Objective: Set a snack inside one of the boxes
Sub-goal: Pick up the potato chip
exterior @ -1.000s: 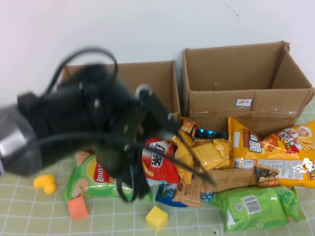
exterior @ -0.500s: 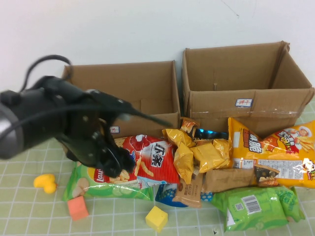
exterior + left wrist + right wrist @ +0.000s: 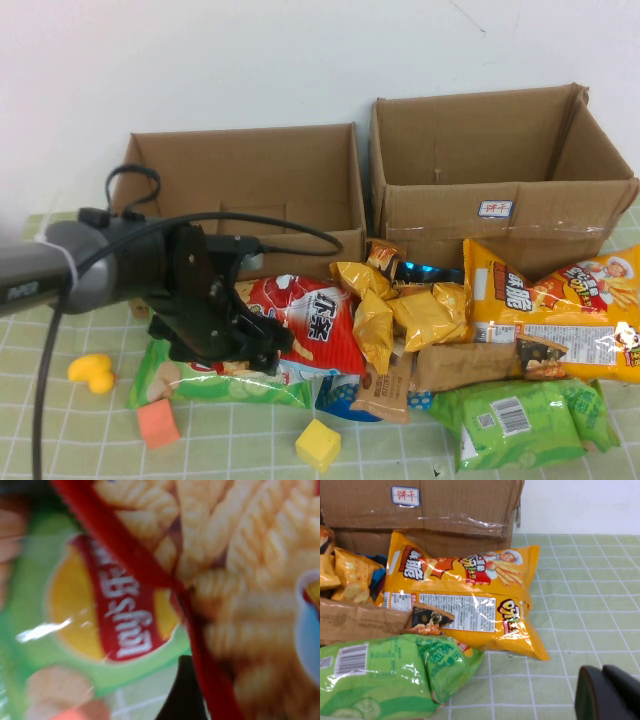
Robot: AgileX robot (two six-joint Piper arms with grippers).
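Checked cloth (image 3: pixel 60 440): left pincer (image 3: pixel 262 350), grip unclear, over Lay's bag (image 3: pixel 107 615); right pincer (image 3: pixel 607 692) unclear

Red snack bag (image 3: pixel 315 325) lying flat, before left open box (image 3: pixel 250 185)

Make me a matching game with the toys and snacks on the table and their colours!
Things:
1. duck toy
2. cube near the table's front edge, left of the other cube
3. Lay's bag under the left gripper
4. big chip bag in front of the right box

Colours:
A. green
B. orange-yellow, with a cartoon chef
C. yellow
D. orange-red

Pairs: 1-C, 2-D, 3-A, 4-B.

The right gripper is parked beside the big chip bag.
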